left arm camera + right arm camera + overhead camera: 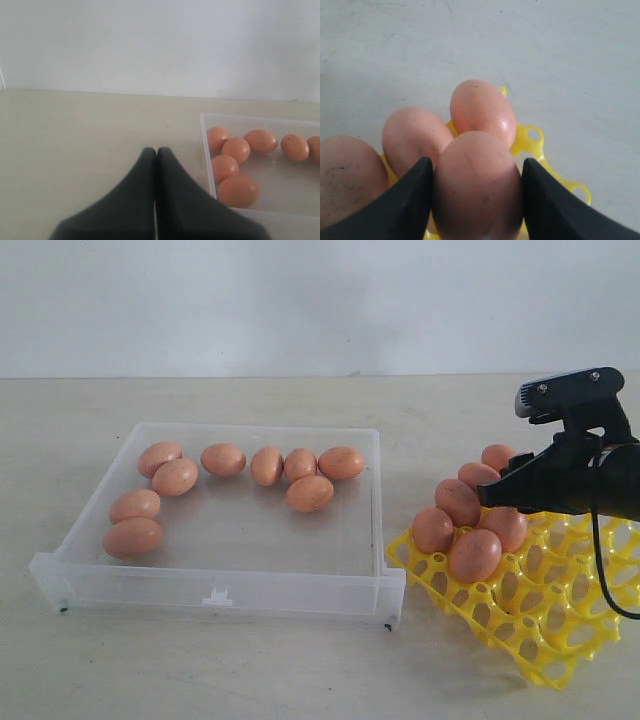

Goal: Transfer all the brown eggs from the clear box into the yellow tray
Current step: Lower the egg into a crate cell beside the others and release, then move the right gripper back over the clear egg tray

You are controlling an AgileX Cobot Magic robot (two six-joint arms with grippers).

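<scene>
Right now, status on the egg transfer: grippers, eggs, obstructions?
Left gripper shut, empty, beside clear box. Right gripper shut on brown egg at yellow tray. Nine eggs left in box. Nothing in the way.

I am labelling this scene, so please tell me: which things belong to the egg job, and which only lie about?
Belong to the job:
brown eggs
clear box
yellow tray
right gripper, shut on the held egg

Only there:
left gripper, shut and idle
table
wall
</scene>
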